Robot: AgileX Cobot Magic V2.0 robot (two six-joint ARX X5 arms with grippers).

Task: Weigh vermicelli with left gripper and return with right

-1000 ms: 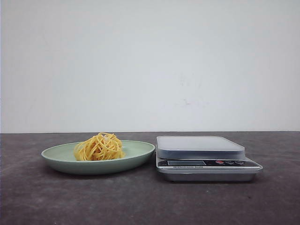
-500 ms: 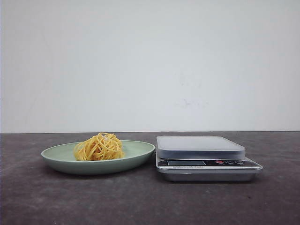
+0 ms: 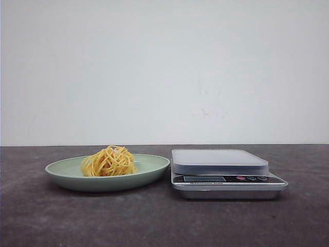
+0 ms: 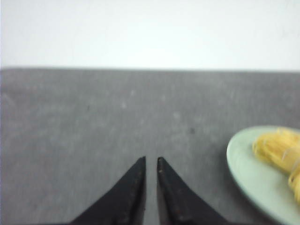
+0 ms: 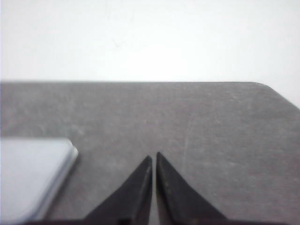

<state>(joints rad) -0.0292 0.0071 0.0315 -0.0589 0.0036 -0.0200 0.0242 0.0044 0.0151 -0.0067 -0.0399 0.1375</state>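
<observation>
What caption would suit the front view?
Vermicelli heaped on a pale green plate beside an empty kitchen scale, awaiting weighing.

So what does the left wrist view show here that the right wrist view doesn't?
Only the left wrist view shows the pale green plate holding the clump of golden-yellow vermicelli, beside the left gripper. Only the right wrist view shows a corner of the silver scale platform, beside the right gripper. Both show nearly closed black fingers over the dark grey table.
</observation>
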